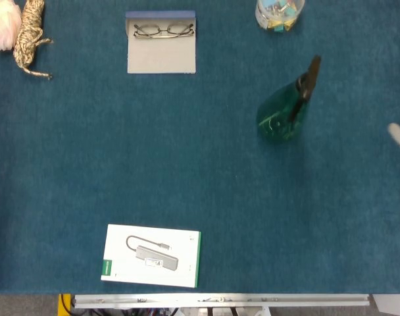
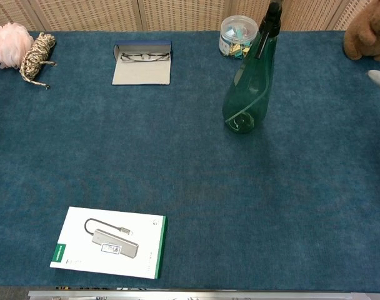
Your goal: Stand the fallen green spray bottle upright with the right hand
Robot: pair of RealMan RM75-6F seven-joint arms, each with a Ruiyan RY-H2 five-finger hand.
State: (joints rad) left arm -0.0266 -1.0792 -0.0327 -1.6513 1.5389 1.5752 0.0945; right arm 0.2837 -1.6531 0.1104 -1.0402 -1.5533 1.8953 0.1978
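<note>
The green spray bottle [image 1: 283, 112] [image 2: 249, 87] stands upright on the blue table, right of centre, its black nozzle on top. Nothing touches it. Of my right hand only a grey fingertip [image 1: 399, 136] [image 2: 378, 79] shows at the right edge of both views, well clear of the bottle. Whether that hand is open or shut cannot be told. My left hand is out of both views.
A clear jar of clips [image 2: 238, 35] stands just behind the bottle. An open glasses case [image 2: 142, 62] lies at the back centre, a twine bundle [image 2: 35, 56] and pink puff [image 2: 9, 42] back left, a white boxed adapter [image 2: 109, 242] front left, a brown plush toy [image 2: 367, 30] back right.
</note>
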